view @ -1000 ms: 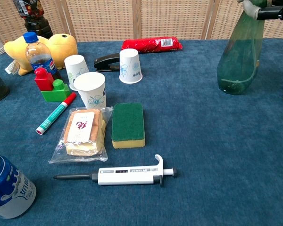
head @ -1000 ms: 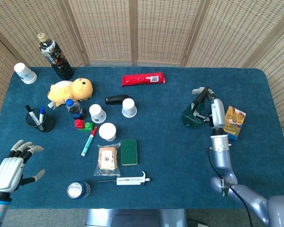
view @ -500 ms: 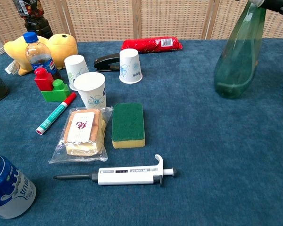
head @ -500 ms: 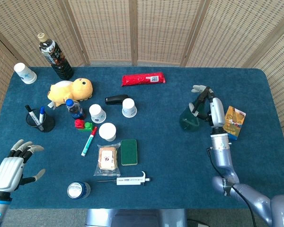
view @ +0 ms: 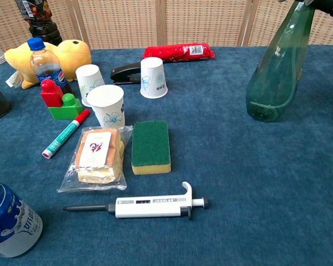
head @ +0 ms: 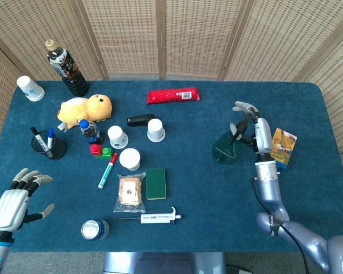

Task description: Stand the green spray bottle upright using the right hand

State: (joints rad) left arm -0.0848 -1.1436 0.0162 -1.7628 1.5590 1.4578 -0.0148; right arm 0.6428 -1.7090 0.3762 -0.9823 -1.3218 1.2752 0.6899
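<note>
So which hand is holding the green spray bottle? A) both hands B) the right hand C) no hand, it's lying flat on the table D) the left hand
B: the right hand grips the top of the green spray bottle, which leans with its base on the table, while the left hand sits far away at the other corner with its fingers spread, holding nothing.

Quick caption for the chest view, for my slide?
Green spray bottle tilted, base on the blue table, its top held by the right hand.
</note>
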